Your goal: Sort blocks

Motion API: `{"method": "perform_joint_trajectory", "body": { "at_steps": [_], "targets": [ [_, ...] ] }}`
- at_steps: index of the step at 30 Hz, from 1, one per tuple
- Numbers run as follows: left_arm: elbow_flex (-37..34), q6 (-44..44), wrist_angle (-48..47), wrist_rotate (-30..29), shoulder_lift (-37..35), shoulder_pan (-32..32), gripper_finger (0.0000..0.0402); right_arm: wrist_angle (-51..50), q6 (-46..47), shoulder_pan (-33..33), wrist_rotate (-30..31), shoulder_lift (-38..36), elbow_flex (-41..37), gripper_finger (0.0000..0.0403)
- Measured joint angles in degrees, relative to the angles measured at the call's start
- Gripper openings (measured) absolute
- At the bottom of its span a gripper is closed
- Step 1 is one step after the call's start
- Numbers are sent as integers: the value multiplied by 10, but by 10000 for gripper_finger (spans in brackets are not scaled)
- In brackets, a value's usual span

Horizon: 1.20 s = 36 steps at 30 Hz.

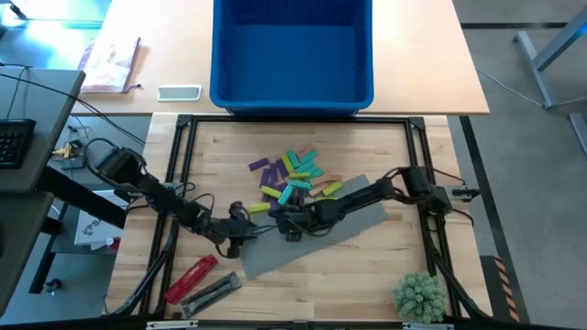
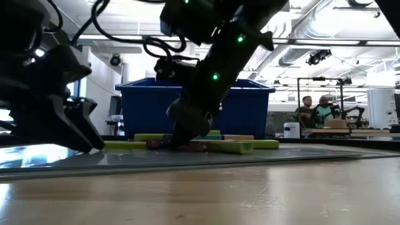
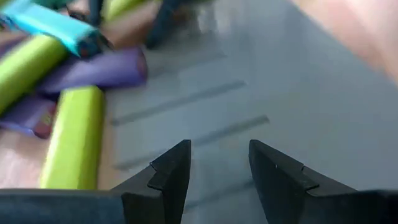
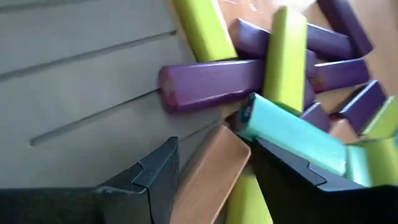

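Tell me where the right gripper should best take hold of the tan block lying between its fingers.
Probably across the tan block on its two long faces, near the end pointing at the right gripper. It lies lengthwise in the gap, so closing straight in across its width should pinch it. A teal block leans close beside it, so the far end looks crowded.

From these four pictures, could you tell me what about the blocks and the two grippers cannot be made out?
- High view: the right gripper covers the blocks beneath it, and the pile is too small to count.
- Right wrist view: the tan block lies between the fingers; the bottom edge hides whether they clamp it.
- Low view: the left gripper is a dark silhouette, its fingertips unreadable.
- Left wrist view: blocks are blurred and cut off by the edges.
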Motion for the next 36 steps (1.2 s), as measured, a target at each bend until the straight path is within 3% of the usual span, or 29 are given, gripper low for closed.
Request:
{"method": "perform_joint_trajectory", "body": {
  "at_steps": [9, 16, 22, 26, 36],
  "targets": [
    [23, 5, -16, 15, 19, 0, 145, -20, -36, -51, 78, -3, 0, 185],
    [23, 0, -23, 16, 19, 0, 145, -19, -44, -37, -34, -5, 35, 185],
    [23, -4, -24, 17, 19, 0, 145, -10, -75, -10, -38, -5, 65, 184],
    [23, 0, -25, 17, 19, 0, 145, 3, -74, -6, -83, -5, 65, 185],
    [22, 9, -21, 16, 20, 0, 145, 5, -82, -44, -102, -1, 24, 185]
  ]
}}
